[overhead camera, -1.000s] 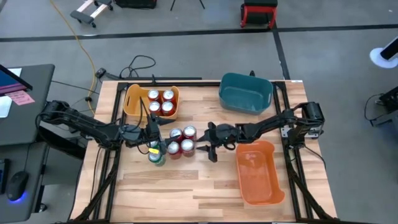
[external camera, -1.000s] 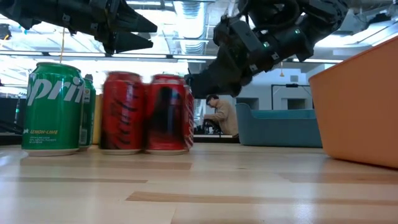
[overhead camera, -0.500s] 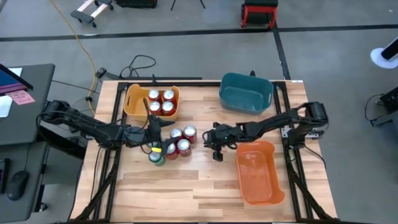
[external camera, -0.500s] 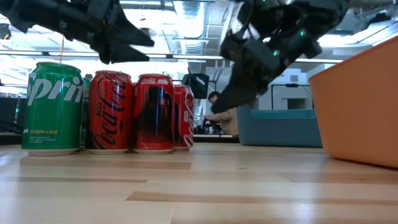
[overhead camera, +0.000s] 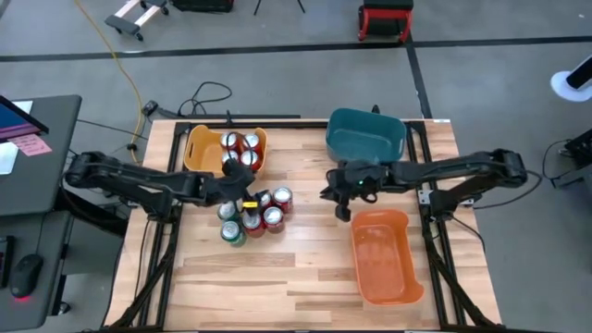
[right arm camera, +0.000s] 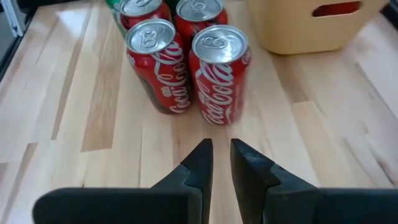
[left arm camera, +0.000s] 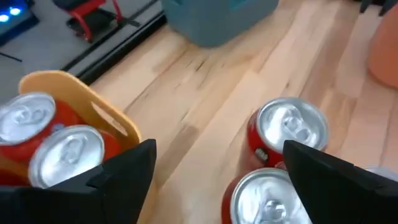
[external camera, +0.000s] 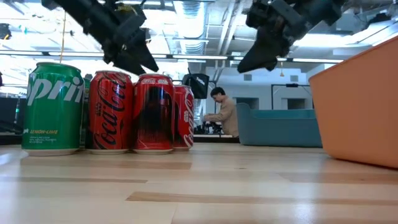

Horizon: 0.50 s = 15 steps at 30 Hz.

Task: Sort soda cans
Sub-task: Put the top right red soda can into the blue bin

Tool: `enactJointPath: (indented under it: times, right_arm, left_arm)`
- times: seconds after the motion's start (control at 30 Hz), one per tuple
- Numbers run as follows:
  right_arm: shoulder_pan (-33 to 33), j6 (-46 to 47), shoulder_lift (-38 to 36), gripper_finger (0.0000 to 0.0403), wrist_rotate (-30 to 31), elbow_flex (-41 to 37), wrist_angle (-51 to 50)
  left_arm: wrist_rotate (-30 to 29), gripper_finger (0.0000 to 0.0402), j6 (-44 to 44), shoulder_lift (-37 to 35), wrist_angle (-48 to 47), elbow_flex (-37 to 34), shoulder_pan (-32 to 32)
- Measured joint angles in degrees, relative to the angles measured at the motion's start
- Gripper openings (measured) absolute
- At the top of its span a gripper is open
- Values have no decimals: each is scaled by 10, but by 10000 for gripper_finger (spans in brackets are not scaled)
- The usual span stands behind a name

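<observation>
A cluster of soda cans (overhead camera: 252, 211) stood on the wooden table (overhead camera: 296, 277) just in front of the yellow bin (overhead camera: 196, 148), red ones packed together and touching, with a green can (external camera: 51, 107) at the end of the row nearest the left arm in the low view and a second green one mostly hidden behind it. More red cans (overhead camera: 239, 148) sat inside the yellow bin itself, their silver tops up. The left gripper (overhead camera: 242, 188) hung above the gap between the bin and the loose cluster, its two fingers (left arm camera: 127, 177) spread wide apart and holding nothing; in its own wrist view the binned cans lay to one side of the spread fingers and two red cans (left arm camera: 291, 134) of the cluster lay near the other, none of them between the fingers. The right gripper (overhead camera: 340, 192) hovered over bare table just in front of the teal bin (overhead camera: 365, 137), well apart from the cluster, with its jaws drawn nearly together (only a thin slit showed between them) and empty. Its wrist view looked straight at the nearest pair of red cans (right arm camera: 189, 71), which stood upright beyond the fingertips, clear of them and not touched. The orange bin (overhead camera: 382, 256) lay on the table just beside the right gripper.
</observation>
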Motion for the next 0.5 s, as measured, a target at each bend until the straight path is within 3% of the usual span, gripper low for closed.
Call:
enactJointPath:
  times: [0.27, 0.5]
  right_arm:
    - [-5, 0, -13, 80, 29, 0, -47]
    - [-14, -9, -18, 66, 29, 0, -49]
  left_arm:
    - [36, 337, -29, 0, -221, 75, 1]
    - [86, 258, -5, -1, -301, 84, 13]
